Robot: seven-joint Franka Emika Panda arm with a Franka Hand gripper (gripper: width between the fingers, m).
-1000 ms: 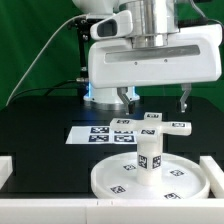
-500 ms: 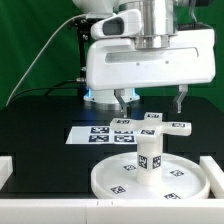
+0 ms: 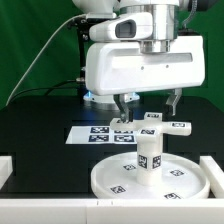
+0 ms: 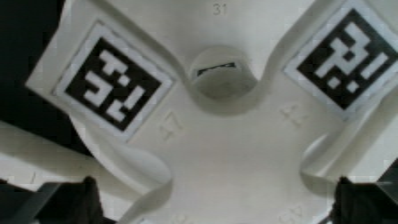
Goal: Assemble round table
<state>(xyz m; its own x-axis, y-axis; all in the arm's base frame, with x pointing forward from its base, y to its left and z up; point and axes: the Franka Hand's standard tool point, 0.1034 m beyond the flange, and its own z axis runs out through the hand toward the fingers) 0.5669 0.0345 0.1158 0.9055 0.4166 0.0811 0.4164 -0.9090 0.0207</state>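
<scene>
The large rimmed round disc [image 3: 108,181] lies at the front of the black table. The short cylindrical post [image 3: 149,156] stands upright at its centre. The cross-shaped foot piece [image 3: 178,126] sits on top of the post, above the disc. My gripper [image 3: 147,104] is open and hangs just above the foot piece, one finger on each side. In the wrist view the foot piece [image 4: 222,150] fills the picture with two tags and the notch between two of its arms. The gripper [image 4: 214,205] is open there, its dark fingertips [image 4: 64,200] apart at the arms' edges. Nothing is held.
White raised rails [image 3: 6,170] stand at the table's front corners, one also at the exterior view's right [image 3: 216,166]. A grey cable runs down at the exterior view's left. The robot base stands behind the marker board.
The gripper has come down slightly toward the foot piece and shifted a little to the exterior view's left. It stays open. The parts have not moved.
</scene>
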